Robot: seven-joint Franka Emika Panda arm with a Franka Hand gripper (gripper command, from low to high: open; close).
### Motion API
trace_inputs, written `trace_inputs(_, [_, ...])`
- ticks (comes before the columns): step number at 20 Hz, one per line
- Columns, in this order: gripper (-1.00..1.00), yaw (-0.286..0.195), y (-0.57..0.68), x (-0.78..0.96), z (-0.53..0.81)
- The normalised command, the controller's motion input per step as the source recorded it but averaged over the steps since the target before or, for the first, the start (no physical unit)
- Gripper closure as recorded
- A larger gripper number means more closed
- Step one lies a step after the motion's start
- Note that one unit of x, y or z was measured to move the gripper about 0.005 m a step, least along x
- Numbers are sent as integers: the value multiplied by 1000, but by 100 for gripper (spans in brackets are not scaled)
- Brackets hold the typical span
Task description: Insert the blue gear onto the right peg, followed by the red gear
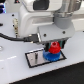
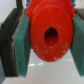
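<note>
The arm is occupying the upper and centre portion of the exterior view, with the gripper (image 1: 54, 42) hanging over the black-edged grey plate (image 1: 33, 58) lying in the lower middle of the frame. On the plate's right part the blue gear (image 1: 50, 56) is already sitting where the right peg should be, the peg itself being hidden, so the first insertion appears to be complete. The red gear (image 2: 50, 33) is filling the centre of the wrist view, clamped between the teal pads (image 2: 23, 46), and is resting just above or on the blue gear; whether it is fully seated cannot be told, and release is remaining.
</note>
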Motion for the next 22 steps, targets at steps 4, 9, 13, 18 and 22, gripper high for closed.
trace_inputs(4, [100, 0, -150, 69, -457])
trace_inputs(9, [100, 0, -106, 174, -344])
trace_inputs(13, [-100, 0, -14, 38, -73])
trace_inputs(18, [-100, 0, 145, -22, 566])
trace_inputs(22, [-100, 0, 106, -39, 714])
